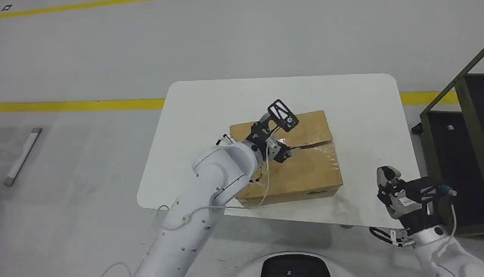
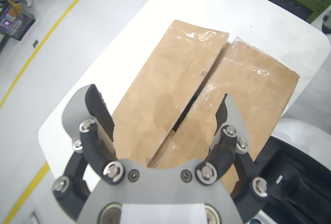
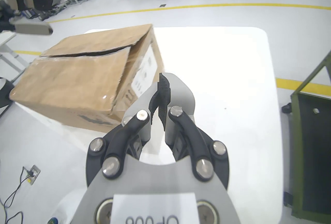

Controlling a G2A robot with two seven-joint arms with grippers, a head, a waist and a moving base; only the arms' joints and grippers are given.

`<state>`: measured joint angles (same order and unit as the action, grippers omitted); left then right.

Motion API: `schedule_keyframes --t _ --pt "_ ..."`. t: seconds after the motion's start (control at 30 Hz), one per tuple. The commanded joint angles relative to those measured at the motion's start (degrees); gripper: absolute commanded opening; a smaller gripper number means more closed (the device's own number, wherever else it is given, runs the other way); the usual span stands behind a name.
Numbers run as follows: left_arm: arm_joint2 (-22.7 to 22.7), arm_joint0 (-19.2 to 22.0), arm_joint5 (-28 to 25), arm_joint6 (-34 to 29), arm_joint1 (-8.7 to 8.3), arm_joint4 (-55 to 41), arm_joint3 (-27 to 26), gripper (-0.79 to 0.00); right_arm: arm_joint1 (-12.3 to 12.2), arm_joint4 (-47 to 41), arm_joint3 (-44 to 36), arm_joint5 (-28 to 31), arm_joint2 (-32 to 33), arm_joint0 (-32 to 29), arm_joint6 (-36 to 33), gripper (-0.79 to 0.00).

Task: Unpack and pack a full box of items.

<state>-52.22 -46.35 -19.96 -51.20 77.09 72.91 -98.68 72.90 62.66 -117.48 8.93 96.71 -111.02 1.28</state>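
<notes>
Hanging over the brown cardboard box (image 2: 165, 62), the left gripper (image 2: 159, 95), fingers apart, straddles its seam (image 2: 204, 80). Right gripper (image 3: 162, 88): fingers together.

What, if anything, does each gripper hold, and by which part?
Nothing is held. The left gripper hangs open over the flaps of the brown cardboard box; the right gripper is shut and empty, apart from it.

The box (image 1: 310, 172) is matt brown cardboard with glossy clear tape (image 2: 248, 64) over its flaps. The table (image 1: 363, 110) is smooth white with a soft sheen. The left gripper (image 2: 159, 92) has grey metal fingers (image 2: 75, 108) and ribbed black pads (image 2: 99, 111)
</notes>
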Motion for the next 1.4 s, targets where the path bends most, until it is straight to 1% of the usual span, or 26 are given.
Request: schedule_keyframes --t 0.0,0.3,0.33,0.43,0.57,0.63,0.77,0.97,1.07,1.13,1.23,1.27,1.3,1.37 --pt "1.1 0.8 -0.5 0.1 0.26 -0.3 1.5 0.0 0.0 -0.3 0.7 -1.1 0.7 0.8 0.0 -0.785" --pt "1.1 0.8 -0.5 0.1 0.26 -0.3 1.5 0.0 0.2 -0.6 1.3 -3.2 0.5 2.7 0.5 -0.785" --pt "1.3 0.1 -0.7 0.5 0.2 0.1 1.8 0.0 0.2 -0.6 1.3 -3.3 0.4 2.7 0.6 -0.785" --pt "1.6 -0.7 1.1 1.2 0.21 2.3 3.3 0.0 0.2 -0.1 1.5 -3.3 0.0 2.6 0.9 -0.785" --pt "3.5 1.0 0.8 -0.3 0.56 6.7 6.5 0.0 0.3 0.1 1.8 -3.2 -0.1 2.7 1.0 -0.785" --pt "4.2 1.9 1.2 -0.4 0.89 7.2 8.0 0.0 0.3 0.1 1.9 -3.1 -0.1 2.8 1.0 -0.785" --pt "6.4 3.9 0.2 -0.6 1.38 11.8 10.1 0.0 0.3 -0.1 2.1 -3.2 0.0 3.0 1.1 -0.785" --pt "7.4 5.5 2.8 -0.9 2.24 14.3 12.5 0.0 0.4 -0.2 2.0 -3.1 -0.1 2.9 1.3 -0.785" --pt "7.6 6.0 4.0 -0.4 2.49 16.9 13.5 0.0 0.4 -0.2 2.0 -3.1 -0.1 2.8 1.2 -0.785" --pt "8.2 6.5 4.1 -0.1 2.53 20.6 14.0 0.0 0.4 -0.3 2.0 -3.1 -0.1 2.9 1.1 -0.785" --pt "7.2 6.3 5.8 1.2 2.72 20.6 14.0 0.0 0.4 -0.2 2.1 -3.0 -0.1 2.9 1.2 -0.785" --pt "7.1 6.3 6.2 1.4 2.75 21.4 13.9 -0.289 0.4 -0.2 2.1 -3.0 -0.2 2.9 1.1 -0.785" --pt "6.9 6.0 6.2 1.9 2.79 21.2 13.8 -0.785 0.4 -0.2 2.1 -3.0 -0.2 2.9 1.1 -0.785" --pt "6.5 5.6 5.1 2.1 2.82 20.5 13.7 -0.785 0.4 -0.2 2.1 -2.9 -0.3 2.9 1.1 -0.785"
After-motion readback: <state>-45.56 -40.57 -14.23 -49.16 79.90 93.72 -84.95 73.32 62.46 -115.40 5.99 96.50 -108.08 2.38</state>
